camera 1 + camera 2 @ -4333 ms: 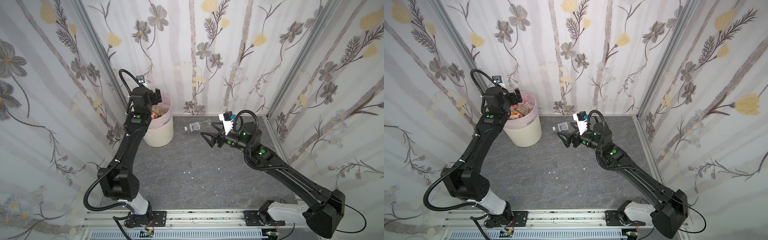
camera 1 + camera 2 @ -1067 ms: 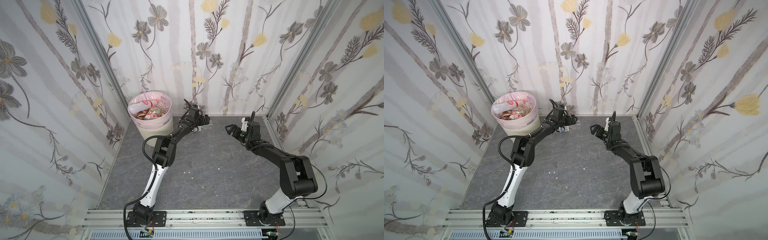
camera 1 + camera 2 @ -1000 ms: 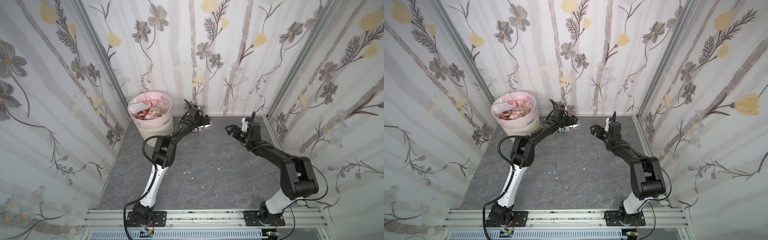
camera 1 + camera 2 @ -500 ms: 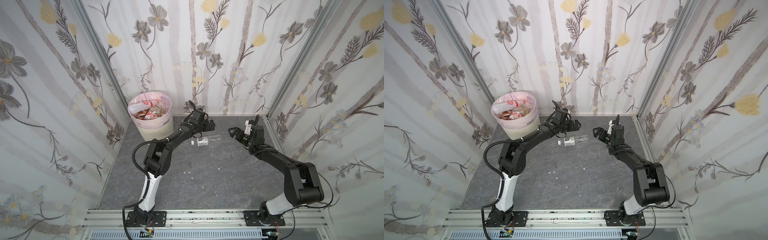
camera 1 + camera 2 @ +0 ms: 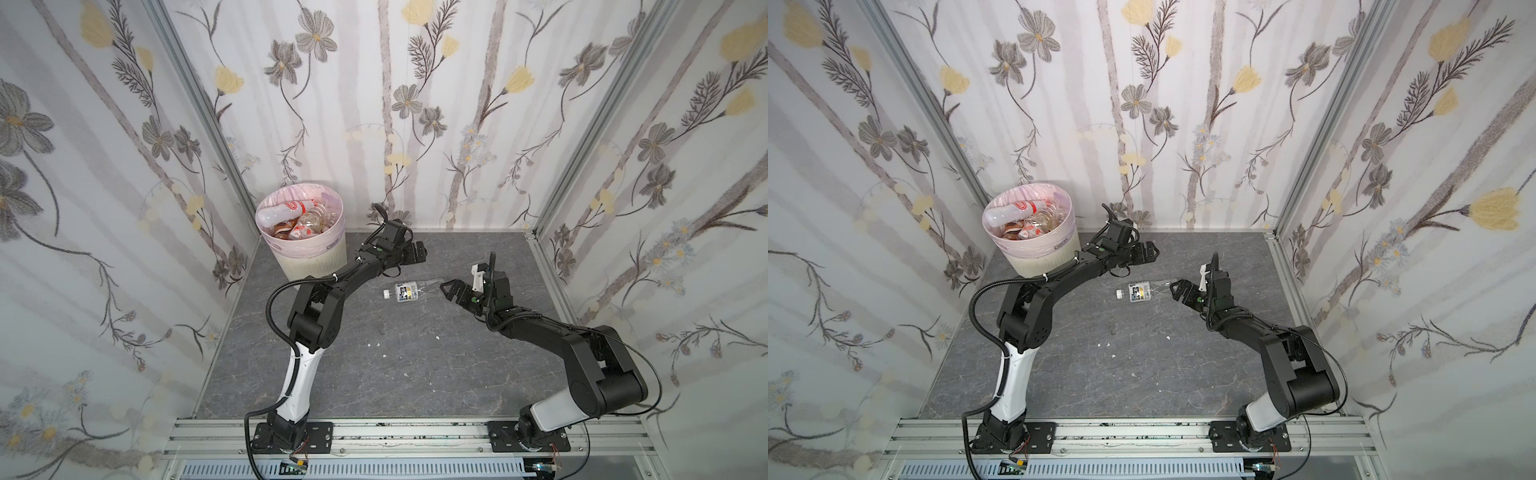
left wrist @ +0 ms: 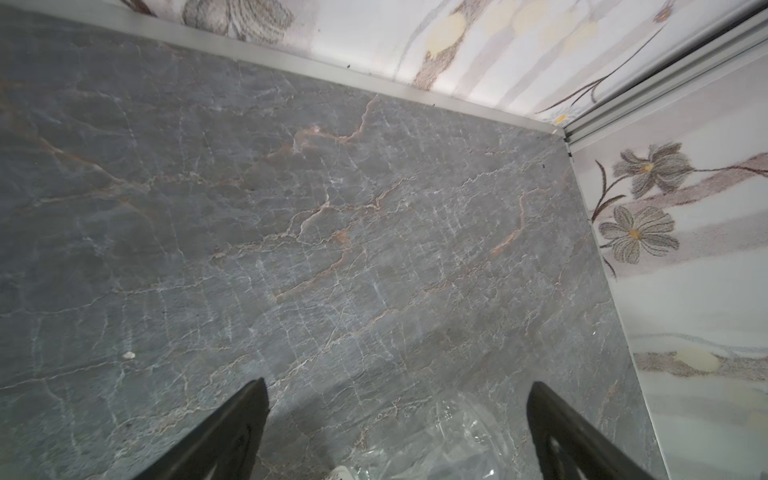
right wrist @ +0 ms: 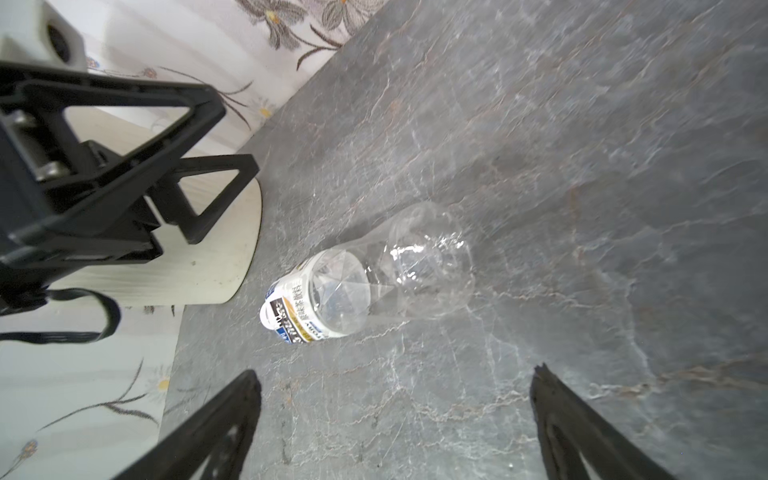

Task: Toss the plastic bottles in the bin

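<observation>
Top views and both wrist views, two-arm bench. One clear bottle [image 5: 410, 289] with a white cap [image 5: 387, 294] and a white, gold and blue label [image 5: 404, 291] lies on its side on the grey marbled floor [image 5: 395, 374]. It is well apart from the bin [image 5: 320, 259], which stands in the far left corner. A pale pink bag [image 5: 291, 248] is folded over the bin's rim, and bottles [image 5: 297, 216] fill it almost to the top (a white one with a red label lies uppermost). The left claw [image 5: 420, 253] hangs above the floor just behind the lying bottle, right of the bin, jaws spread wide and holding nothing. In the left wrist view the bottle's clear crumpled end [image 6: 449, 436] shows at the picture's edge between the two black fingers [image 6: 232, 428], touching neither. The right claw [image 5: 446, 287] points at the bottle's clear base from the right, jaws likewise wide apart and empty; its tips are near the base, and whether they touch it cannot be told from above. In the right wrist view the bottle [image 7: 332, 291] lies ahead of the spread fingers, apart from both, with the left claw and the bin's base [image 7: 208, 257] beyond it
</observation>
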